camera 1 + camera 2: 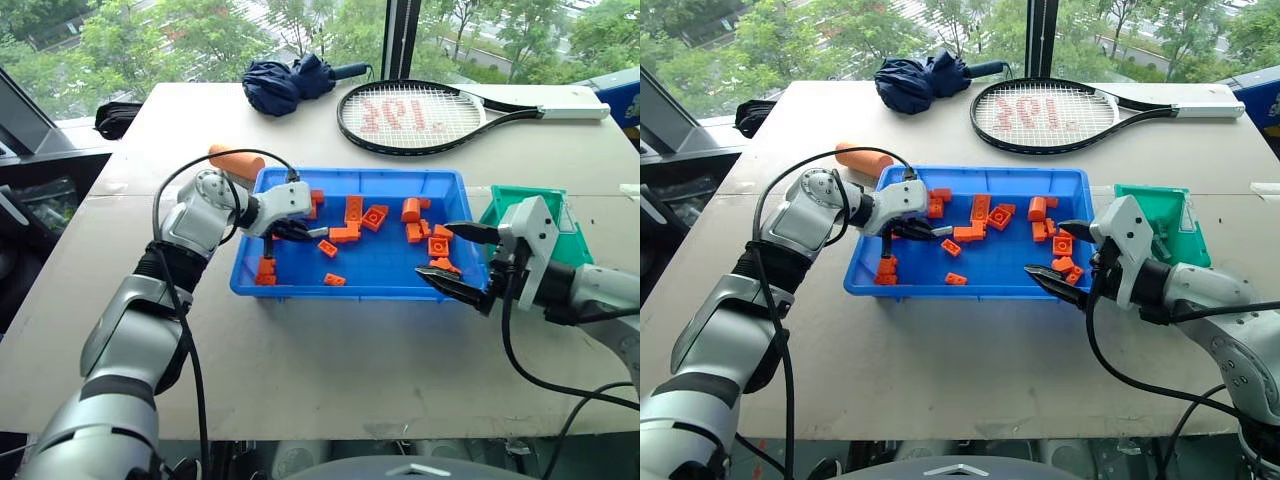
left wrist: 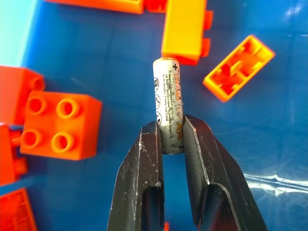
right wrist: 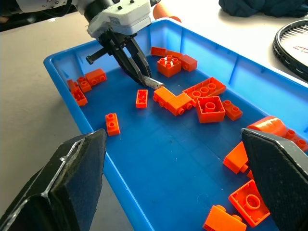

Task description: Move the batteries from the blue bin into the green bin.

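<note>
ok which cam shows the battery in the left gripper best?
Left wrist view: the battery fills mid-frame, label readable, pinched at one end by the left gripper. Right wrist view shows it small, from the side. The eye views show a grey sliver at the fingertips.

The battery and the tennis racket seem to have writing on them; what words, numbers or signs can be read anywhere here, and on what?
"+" : on the far end of the battery, shut in the left gripper over the blue bin.
"AA" : apparently, on the battery beside the fingers.
Fine print along the battery: too small to read.
Red marking on the tennis racket strings: not legible.
</note>
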Controlling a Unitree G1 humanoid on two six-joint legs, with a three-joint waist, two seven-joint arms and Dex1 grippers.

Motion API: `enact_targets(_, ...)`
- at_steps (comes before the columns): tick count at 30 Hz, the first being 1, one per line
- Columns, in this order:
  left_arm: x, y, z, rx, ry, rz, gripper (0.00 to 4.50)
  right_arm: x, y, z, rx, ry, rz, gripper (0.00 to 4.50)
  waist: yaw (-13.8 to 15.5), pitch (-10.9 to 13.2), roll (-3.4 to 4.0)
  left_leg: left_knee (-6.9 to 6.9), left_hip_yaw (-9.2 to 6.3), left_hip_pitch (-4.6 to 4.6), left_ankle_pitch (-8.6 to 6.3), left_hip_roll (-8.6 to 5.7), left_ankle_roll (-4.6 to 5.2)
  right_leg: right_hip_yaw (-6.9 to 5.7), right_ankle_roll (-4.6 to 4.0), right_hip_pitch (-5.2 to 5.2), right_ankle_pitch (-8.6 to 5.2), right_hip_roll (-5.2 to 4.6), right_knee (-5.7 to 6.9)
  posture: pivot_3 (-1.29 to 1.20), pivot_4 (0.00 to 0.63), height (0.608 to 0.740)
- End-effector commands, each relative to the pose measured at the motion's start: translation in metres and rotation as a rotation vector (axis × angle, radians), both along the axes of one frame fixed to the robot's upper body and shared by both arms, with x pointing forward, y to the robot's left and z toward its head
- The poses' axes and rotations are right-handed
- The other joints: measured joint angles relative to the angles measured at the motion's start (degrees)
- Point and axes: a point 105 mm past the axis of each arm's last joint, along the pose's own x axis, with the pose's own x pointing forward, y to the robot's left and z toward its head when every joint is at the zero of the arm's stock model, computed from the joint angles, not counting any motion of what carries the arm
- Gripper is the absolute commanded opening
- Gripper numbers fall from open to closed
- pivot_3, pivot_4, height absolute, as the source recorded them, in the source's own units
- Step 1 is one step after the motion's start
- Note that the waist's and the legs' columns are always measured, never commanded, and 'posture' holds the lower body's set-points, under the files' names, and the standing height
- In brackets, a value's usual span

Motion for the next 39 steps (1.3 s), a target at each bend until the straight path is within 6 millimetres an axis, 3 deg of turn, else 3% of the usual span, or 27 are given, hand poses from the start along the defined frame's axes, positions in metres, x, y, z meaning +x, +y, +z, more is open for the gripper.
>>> enact_targets(1, 0.006, -0.017, 0.053, -0.068, -0.145, -0.047, 0.02, -0.005, -0.006, 0.013, 0.008, -0.053, 0.012, 4.50, 0.1, 0.0, -0.02, 0.00, -0.01, 0.00, 0.00, 0.00, 0.00, -0.01, 0.00, 0.00, 0.00, 0.00, -0.01, 0.00, 0.150, 0.740)
enact_targets(4, 0.002, -0.049, 0.088, -0.158, -0.209, -0.143, 0.02, -0.005, -0.013, 0.014, -0.006, -0.047, -0.008, 4.50, 0.4, 0.0, -0.05, 0.04, -0.06, -0.06, 0.00, 0.00, 0.00, -0.07, 0.00, 0.00, 0.00, -0.02, -0.02, 0.00, 0.150, 0.740)
enact_targets(7, -0.010, -0.078, 0.090, -0.197, -0.182, -0.241, 0.02, -0.004, -0.019, 0.015, -0.020, -0.046, -0.051, 4.50, 0.3, 0.0, -0.04, 0.08, -0.02, -0.05, -0.02, -0.02, 0.03, -0.03, 0.01, 0.03, 0.00, -0.06, -0.03, 0.00, 0.150, 0.740)
enact_targets(12, -0.021, -0.118, 0.051, -0.151, -0.109, -0.365, 0.02, -0.010, -0.027, 0.016, -0.039, -0.055, -0.111, 4.50, 0.1, 0.0, 0.00, 0.06, 0.01, 0.04, -0.03, 0.00, 0.05, 0.02, 0.01, 0.07, 0.00, -0.02, -0.01, 0.00, 0.150, 0.740)
enact_targets(21, -0.014, -0.126, 0.005, -0.017, -0.058, -0.406, 0.02, -0.021, -0.029, 0.009, -0.077, -0.027, -0.147, 4.50, 0.1, 0.0, -0.02, 0.06, 0.08, 0.04, -0.05, -0.02, 0.08, 0.07, 0.01, 0.07, 0.00, 0.00, -0.01, 0.00, 0.150, 0.740)
enact_targets(22, -0.014, -0.126, 0.004, -0.024, -0.040, -0.410, 0.82, -0.020, -0.029, 0.009, -0.078, -0.028, -0.148, 4.50, 0.1, 0.0, -0.03, 0.08, 0.08, 0.02, -0.05, -0.03, 0.08, 0.07, 0.02, 0.07, 0.00, 0.00, -0.02, 0.00, 0.150, 0.740)
enact_targets(24, -0.016, -0.128, 0.003, -0.045, -0.016, -0.418, 1.37, -0.019, -0.029, 0.010, -0.080, -0.028, -0.150, 4.50, 0.1, 0.0, -0.03, 0.08, 0.07, 0.01, -0.05, -0.03, 0.09, 0.05, 0.02, 0.07, 0.00, 0.00, -0.02, 0.00, 0.150, 0.740)
enact_targets(28, -0.015, -0.128, -0.002, -0.036, -0.017, -0.426, 3.25, -0.012, -0.028, 0.008, -0.105, -0.020, -0.144, 4.50, 0.1, 0.0, -0.03, 0.08, 0.07, 0.02, -0.05, -0.02, 0.09, 0.06, 0.02, 0.07, 0.00, 0.00, -0.02, 0.00, 0.150, 0.740)
enact_targets(31, -0.013, -0.126, 0.012, -0.106, -0.049, -0.400, 4.46, -0.005, -0.022, 0.009, -0.116, -0.021, -0.101, 4.50, -0.1, 0.0, -0.03, 0.08, 0.08, 0.03, -0.05, -0.02, 0.09, 0.06, 0.02, 0.07, 0.00, 0.02, -0.01, 0.00, 0.150, 0.740)
enact_targets(36, -0.021, -0.110, 0.062, -0.252, -0.092, -0.391, 4.46, 0.016, -0.009, 0.007, -0.174, -0.009, -0.016, 4.50, -0.3, 0.0, -0.03, 0.05, 0.07, 0.02, -0.05, 0.03, 0.09, 0.07, 0.01, 0.02, 0.00, 0.03, -0.02, 0.00, 0.150, 0.740)
enact_targets(39, -0.041, -0.083, 0.097, -0.355, -0.060, -0.397, 4.46, 0.036, 0.003, -0.003, -0.207, 0.025, 0.038, 4.50, -0.6, 0.0, -0.01, 0.05, 0.07, 0.02, -0.04, 0.06, 0.07, 0.07, 0.01, 0.01, 0.00, 0.02, -0.02, 0.00, 0.150, 0.740)
